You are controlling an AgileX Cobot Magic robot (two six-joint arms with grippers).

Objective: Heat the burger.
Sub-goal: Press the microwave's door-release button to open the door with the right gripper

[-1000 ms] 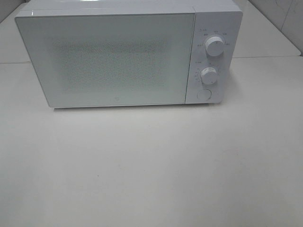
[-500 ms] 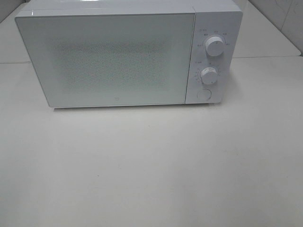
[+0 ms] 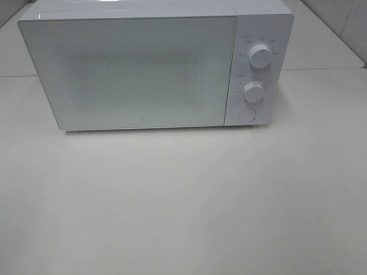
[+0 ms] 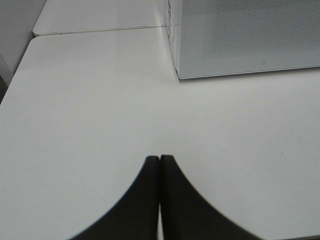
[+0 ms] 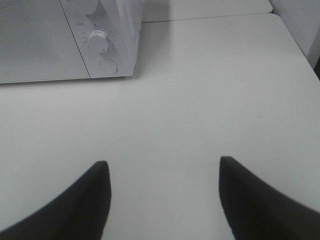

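Observation:
The burger is not in view in any frame. A white microwave [image 3: 143,69] stands at the back of the white table [image 3: 183,200] with its door shut; it also shows in the left wrist view [image 4: 245,37] and the right wrist view [image 5: 65,40]. It has two knobs [image 3: 260,55] and a round button [image 3: 246,114] on its right panel. My left gripper [image 4: 160,159] is shut and empty, high over the table to the left of the microwave. My right gripper [image 5: 162,167] is open and empty, in front of the microwave's right end. Neither gripper shows in the exterior view.
A second white table [image 3: 321,40] adjoins behind, with a seam running across. The table's left edge [image 4: 15,75] shows in the left wrist view and its right edge [image 5: 300,50] in the right wrist view.

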